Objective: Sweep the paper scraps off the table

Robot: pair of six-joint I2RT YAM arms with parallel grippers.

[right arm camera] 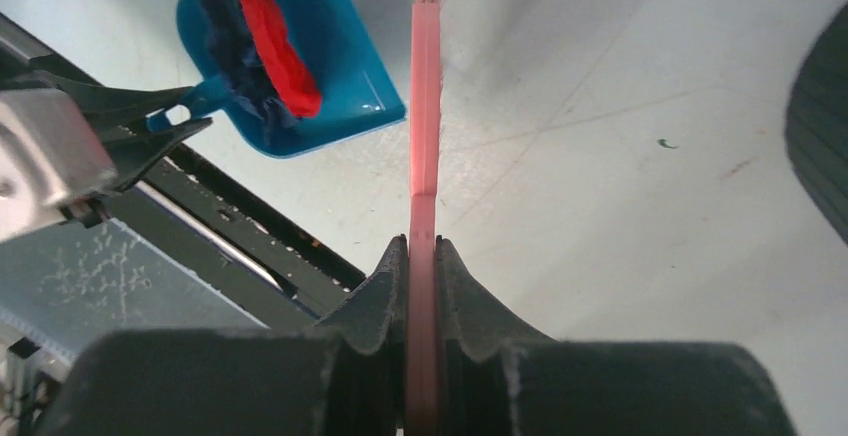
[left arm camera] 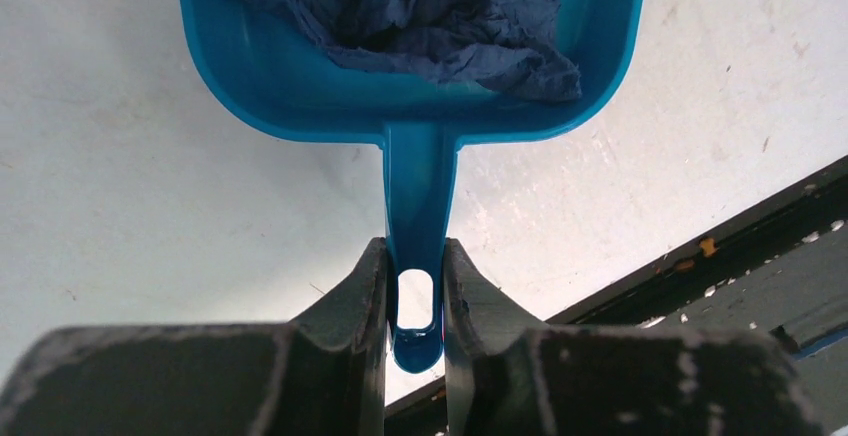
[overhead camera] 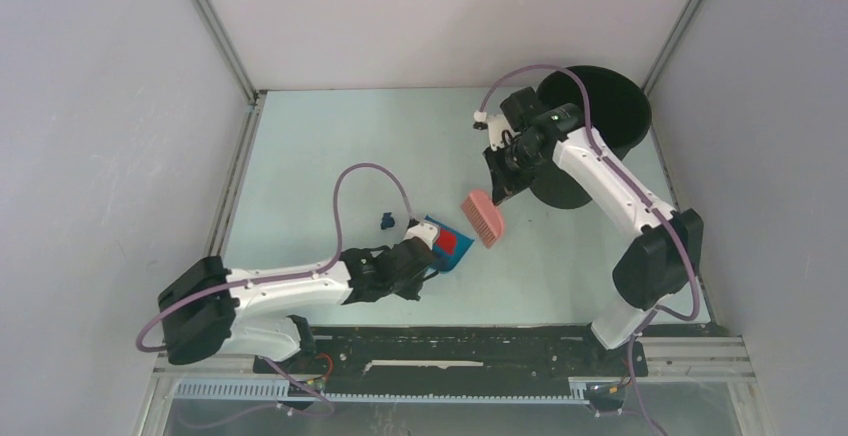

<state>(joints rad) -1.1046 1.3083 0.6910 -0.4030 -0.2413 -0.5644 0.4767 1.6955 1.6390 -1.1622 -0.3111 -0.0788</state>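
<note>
My left gripper (overhead camera: 420,252) is shut on the handle of the blue dustpan (overhead camera: 447,247), which rests on the mint-green table (overhead camera: 320,156). The wrist view shows the handle (left arm camera: 418,206) between my jaws and a dark blue paper scrap (left arm camera: 440,26) in the pan. A red scrap (right arm camera: 268,41) lies in the pan too (overhead camera: 449,244). One dark blue scrap (overhead camera: 384,221) lies loose on the table left of the dustpan. My right gripper (overhead camera: 499,188) is shut on the pink hand brush (overhead camera: 485,218), its head just right of the dustpan; the right wrist view shows the brush (right arm camera: 425,106) edge-on.
A black round bin (overhead camera: 598,121) stands at the back right, behind my right arm. Grey walls close the left, back and right sides. A black rail (overhead camera: 480,341) runs along the near edge by the arm bases.
</note>
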